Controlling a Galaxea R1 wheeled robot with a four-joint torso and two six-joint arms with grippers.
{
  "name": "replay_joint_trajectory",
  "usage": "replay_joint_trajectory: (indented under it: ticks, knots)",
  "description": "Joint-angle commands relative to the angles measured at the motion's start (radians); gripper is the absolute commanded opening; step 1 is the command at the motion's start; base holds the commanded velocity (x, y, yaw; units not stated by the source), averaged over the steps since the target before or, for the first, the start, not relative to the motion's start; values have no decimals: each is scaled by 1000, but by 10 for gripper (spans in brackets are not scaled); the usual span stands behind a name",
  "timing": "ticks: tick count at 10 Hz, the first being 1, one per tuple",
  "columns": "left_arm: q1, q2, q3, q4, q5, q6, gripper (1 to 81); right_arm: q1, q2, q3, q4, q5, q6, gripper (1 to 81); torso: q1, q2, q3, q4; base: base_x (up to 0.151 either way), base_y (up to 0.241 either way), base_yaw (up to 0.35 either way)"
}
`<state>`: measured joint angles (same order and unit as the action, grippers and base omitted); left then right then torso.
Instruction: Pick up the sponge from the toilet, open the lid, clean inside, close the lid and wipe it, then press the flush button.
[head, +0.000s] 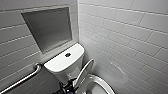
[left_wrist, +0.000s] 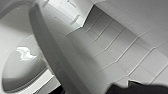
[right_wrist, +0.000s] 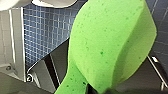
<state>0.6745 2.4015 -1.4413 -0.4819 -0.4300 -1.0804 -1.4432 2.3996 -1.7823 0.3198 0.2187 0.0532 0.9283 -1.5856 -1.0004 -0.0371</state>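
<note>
Bright green soft sponge (right_wrist: 107, 45) is in the right gripper (right_wrist: 100, 90). In the right wrist view it sits very close to the camera, and its near end is squeezed narrow where the dark fingers are clamped on it. Behind it are small blue square floor tiles (right_wrist: 42, 37).

Head view: the white glossy ceramic toilet (head: 67, 71) is at lower centre, set in the corner of two walls of white rectangular wall tiles (head: 130, 32). The rounded white tank (head: 60, 62) has a flat top, with the small round dark flush button (head: 67, 54) in the middle of it. The white glossy oval plastic lid (head: 85, 72) is raised and tilted, standing partway between seat and tank. It does not touch the tank. The white ring-shaped seat (head: 103, 83) lies down on the bowl at the bottom edge, right of centre.

Left gripper (head: 68, 88) is dark, at the bottom edge, just left of the lid's lower end. Contact with the lid is not discernible, and whether the gripper is open or closed cannot be told. In the left wrist view the lid's edge runs close past the camera, with the glossy bowl beside it.

A metal grab bar (head: 22, 80) is on the wall at lower left. A grey recessed niche (head: 47, 27) is at upper left, above the tank.
</note>
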Motion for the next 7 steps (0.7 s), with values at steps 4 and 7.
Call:
replay_joint_trajectory:
  ticks: [4, 7]
  knots:
    - [-132, -105, 32, 34, -65, -41, 811, 13, -46, 23, 8, -71, 0, 10, 0, 0, 0, 0, 0, 0, 0]
    - [-50, -178, 59, 104, -65, -47, 811, 14, -44, 25, 8, -71, 0, 10, 0, 0, 0, 0, 0, 0, 0]
